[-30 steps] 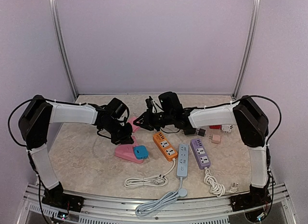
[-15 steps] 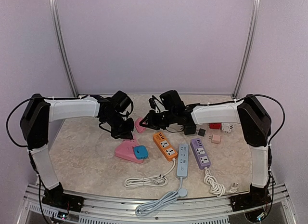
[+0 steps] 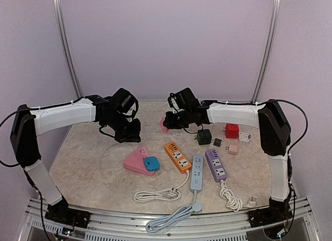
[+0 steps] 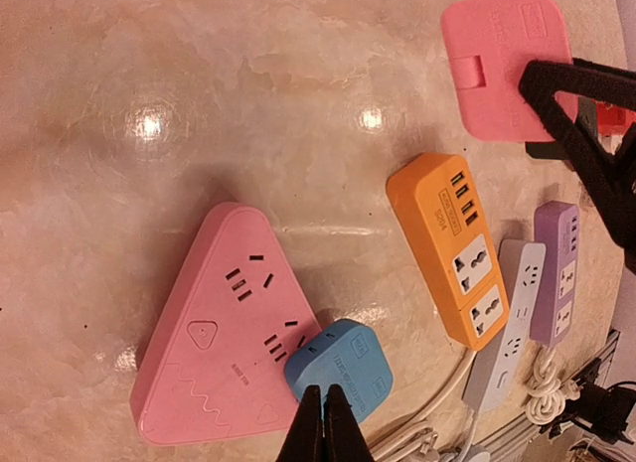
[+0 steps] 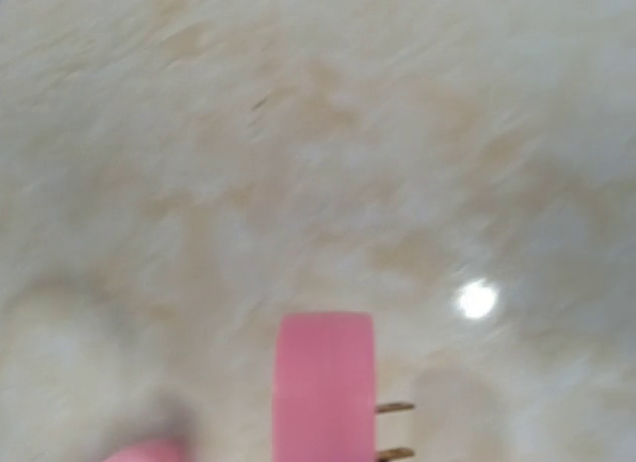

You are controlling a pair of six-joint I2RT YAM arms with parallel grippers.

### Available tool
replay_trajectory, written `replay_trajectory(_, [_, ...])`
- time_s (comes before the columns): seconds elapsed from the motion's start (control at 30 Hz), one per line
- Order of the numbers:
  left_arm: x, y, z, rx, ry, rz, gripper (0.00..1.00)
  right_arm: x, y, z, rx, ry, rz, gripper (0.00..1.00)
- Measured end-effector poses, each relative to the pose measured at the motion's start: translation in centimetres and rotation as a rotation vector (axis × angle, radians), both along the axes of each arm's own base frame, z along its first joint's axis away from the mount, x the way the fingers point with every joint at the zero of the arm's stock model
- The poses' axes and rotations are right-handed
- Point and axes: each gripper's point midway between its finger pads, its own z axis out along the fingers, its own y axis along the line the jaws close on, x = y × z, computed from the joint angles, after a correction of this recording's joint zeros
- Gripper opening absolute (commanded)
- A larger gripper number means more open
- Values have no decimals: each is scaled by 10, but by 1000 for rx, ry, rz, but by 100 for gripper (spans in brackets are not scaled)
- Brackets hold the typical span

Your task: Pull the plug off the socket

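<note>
Our right gripper (image 3: 167,123) is clamped on the pink plug (image 5: 325,383) and carries it in the air above the marble table (image 3: 93,168), its two metal prongs (image 5: 395,408) bare, so we judge the pull itself done; what is left is to set the plug down somewhere. Our left gripper (image 4: 324,427) hangs with its fingers pressed together on nothing, just behind the back tip of the pink triangular socket (image 4: 214,333), which lies flat on the table well apart from the plug. A blue plug (image 4: 338,368) sits at that socket's corner; whether it is meant to come off too we cannot tell. Towards the near edge lie the orange strip (image 3: 178,157), the white strip (image 3: 196,172) and the purple strip (image 3: 216,165), side by side. A black cube adapter (image 3: 204,137) and a red adapter (image 3: 231,130) crowd the table to the right of the held plug, so the barer marble at the back looks the safer landing.
</note>
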Motion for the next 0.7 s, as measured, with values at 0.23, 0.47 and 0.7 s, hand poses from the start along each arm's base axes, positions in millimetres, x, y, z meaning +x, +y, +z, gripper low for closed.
replay_trajectory(0.23, [-10,10,-13,32,34,10,2,26,-27,-25,-223,-60,-88,0])
replay_trajectory(0.47, [-12,12,-17,36,47,20,2,35,-56,-62,-428,-59,-136,1])
replay_trajectory(0.7, [-12,12,-17,35,47,21,2,37,-68,-72,-507,-67,-154,6])
